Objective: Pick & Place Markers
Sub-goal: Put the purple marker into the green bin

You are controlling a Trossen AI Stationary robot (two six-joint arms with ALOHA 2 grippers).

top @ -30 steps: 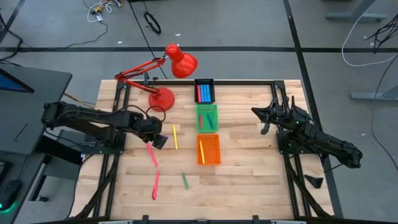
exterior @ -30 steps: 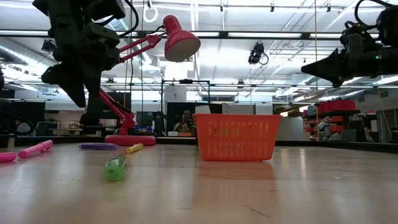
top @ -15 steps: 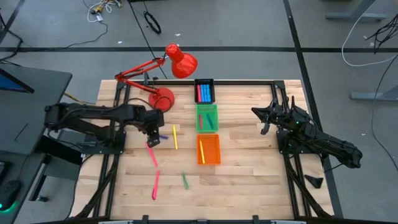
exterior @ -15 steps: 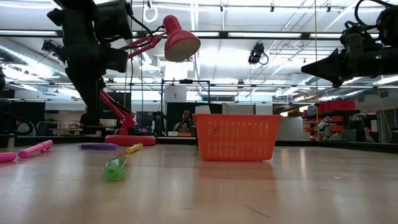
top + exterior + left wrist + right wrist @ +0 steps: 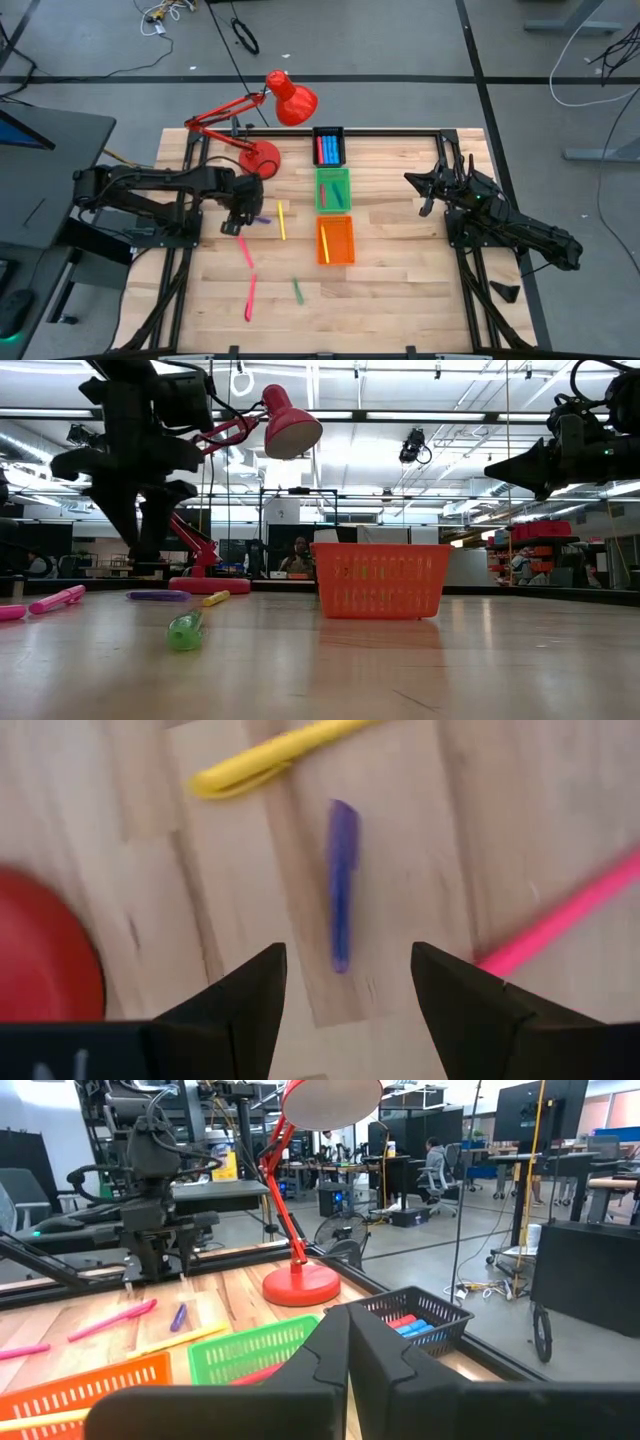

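My left gripper (image 5: 237,222) hangs open over the table's left half, fingers pointing down, also seen in the low view (image 5: 138,540). In its wrist view (image 5: 345,990) the purple marker (image 5: 342,885) lies flat on the wood in line with the gap between the fingers, untouched. Near it lie a yellow marker (image 5: 282,220), two pink markers (image 5: 245,250) (image 5: 249,297) and a green marker (image 5: 297,290). Blue and red markers lie in the black tray (image 5: 329,147). My right gripper (image 5: 424,187) waits shut above the table's right side.
The green tray (image 5: 334,190) and orange tray (image 5: 336,240) sit in a row with the black one at the table's middle. A red desk lamp stands on its base (image 5: 260,158) just beyond my left gripper. People sit in the room behind the table.
My left gripper has shifted a little toward the table's far edge and turned about its wrist, so its fingers now point straight down. The purple marker, covered by the gripper a second ago in the high view, now shows beside it. No marker has moved.
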